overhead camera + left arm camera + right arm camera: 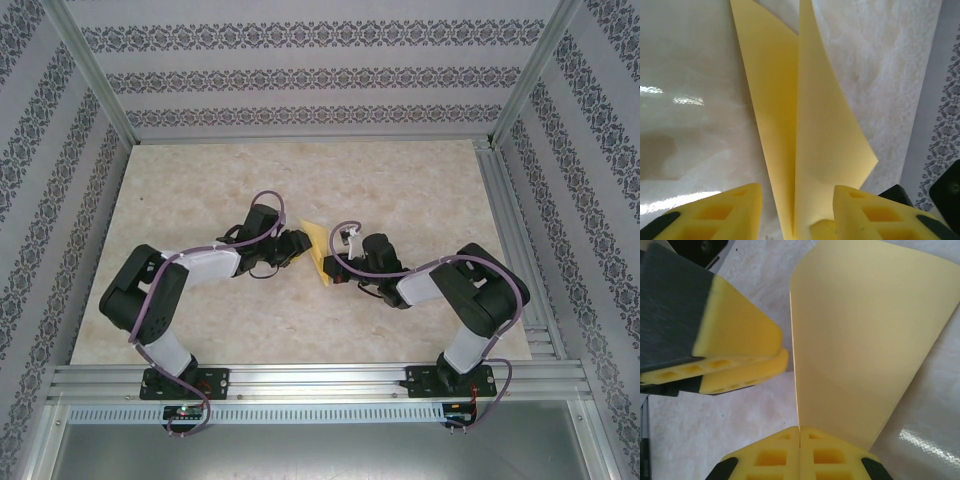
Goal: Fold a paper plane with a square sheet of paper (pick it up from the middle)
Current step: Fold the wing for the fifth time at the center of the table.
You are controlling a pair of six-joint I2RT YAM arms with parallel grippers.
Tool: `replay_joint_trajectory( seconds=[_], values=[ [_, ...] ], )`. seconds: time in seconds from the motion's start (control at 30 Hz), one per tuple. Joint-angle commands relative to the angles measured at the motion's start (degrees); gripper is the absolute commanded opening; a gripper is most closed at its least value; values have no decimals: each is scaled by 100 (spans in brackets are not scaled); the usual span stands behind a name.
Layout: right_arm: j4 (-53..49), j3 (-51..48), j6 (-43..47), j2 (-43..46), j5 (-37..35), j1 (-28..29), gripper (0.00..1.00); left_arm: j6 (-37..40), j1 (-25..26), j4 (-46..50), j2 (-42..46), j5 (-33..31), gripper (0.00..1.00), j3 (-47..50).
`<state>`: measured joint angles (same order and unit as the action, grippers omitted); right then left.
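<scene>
Right pincer [800,432] clamped on edge of folded yellow paper [318,252], mid-counter [200,330]. Left pincer [797,190] just left of right pincer, jaws apart, straddling crease. Paper's long axis points away from left pincer, the likelier one to pinch next.

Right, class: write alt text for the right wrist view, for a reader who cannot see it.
The right tool, shut, pinches the bottom corner of a folded yellow paper that fans up across the frame. The left tool sits close at upper left, above a pale marbled table.
</scene>
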<state>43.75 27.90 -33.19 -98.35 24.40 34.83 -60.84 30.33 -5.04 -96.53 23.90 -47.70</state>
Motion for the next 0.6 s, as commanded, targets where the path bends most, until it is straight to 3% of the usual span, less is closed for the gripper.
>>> replay_joint_trajectory(
  seconds=[0.0, 0.23, 0.57],
  values=[
    [496, -125, -382, -105, 211, -103, 4, 342, 88, -370, -202, 185, 36, -313],
    [486, -169, -536, -191, 248, -169, 5, 391, 99, -770, -448, 354, 30, -379],
    [520, -205, -676, -308, 234, -240, 7, 648, 120, -474, -712, 385, 25, -647]
  ],
)
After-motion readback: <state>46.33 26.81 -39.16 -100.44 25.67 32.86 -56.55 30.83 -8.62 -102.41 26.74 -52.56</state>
